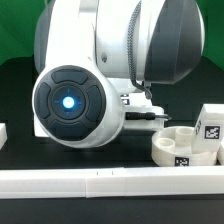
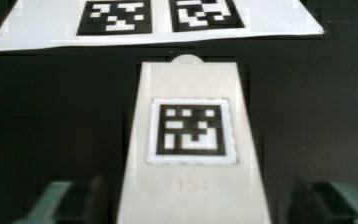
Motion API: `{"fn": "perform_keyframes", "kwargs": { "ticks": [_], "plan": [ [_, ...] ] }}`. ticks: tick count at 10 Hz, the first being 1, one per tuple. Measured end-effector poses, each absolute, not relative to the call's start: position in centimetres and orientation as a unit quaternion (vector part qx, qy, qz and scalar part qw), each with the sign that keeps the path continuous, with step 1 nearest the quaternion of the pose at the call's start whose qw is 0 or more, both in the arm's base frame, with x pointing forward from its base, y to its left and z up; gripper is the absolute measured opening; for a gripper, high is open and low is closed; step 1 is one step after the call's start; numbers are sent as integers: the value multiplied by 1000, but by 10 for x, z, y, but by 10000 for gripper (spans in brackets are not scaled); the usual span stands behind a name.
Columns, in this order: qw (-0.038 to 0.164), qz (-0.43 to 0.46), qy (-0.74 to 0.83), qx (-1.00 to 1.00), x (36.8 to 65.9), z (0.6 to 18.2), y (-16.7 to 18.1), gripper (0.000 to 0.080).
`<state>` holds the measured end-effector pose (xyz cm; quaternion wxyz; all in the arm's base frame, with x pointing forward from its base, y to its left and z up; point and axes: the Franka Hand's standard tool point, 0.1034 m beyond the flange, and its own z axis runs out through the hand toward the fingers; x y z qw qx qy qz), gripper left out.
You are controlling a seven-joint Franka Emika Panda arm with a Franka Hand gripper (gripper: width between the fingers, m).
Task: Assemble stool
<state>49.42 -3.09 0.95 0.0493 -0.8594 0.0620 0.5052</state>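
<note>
In the wrist view a white block leg with a black-and-white tag lies on the black table, lengthwise between my fingers. My gripper is open and straddles the near end of the leg. A dark gap shows between the leg and each of the fingers. In the exterior view the round white seat disc with its recessed sockets lies at the right. Another tagged leg stands in it. The arm's body hides the gripper and the straddled leg in that view.
The marker board lies beyond the far end of the leg in the wrist view. A long white border rail runs along the front of the table in the exterior view. The arm's large housing fills the middle.
</note>
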Motion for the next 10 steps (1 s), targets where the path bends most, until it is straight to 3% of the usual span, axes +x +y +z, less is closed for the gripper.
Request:
{"fn": "perform_keyframes", "kwargs": {
  "ticks": [1,2,5,8,10],
  "plan": [
    [50,505,63,-859,494,9,-32,389],
    [50,505,64,-859,494,9,-32,335],
    [47,503,67,-860,497,15,-30,335],
    [42,504,82,-859,509,63,-21,337],
    [42,498,82,-862,512,65,-22,337]
  ]
}}
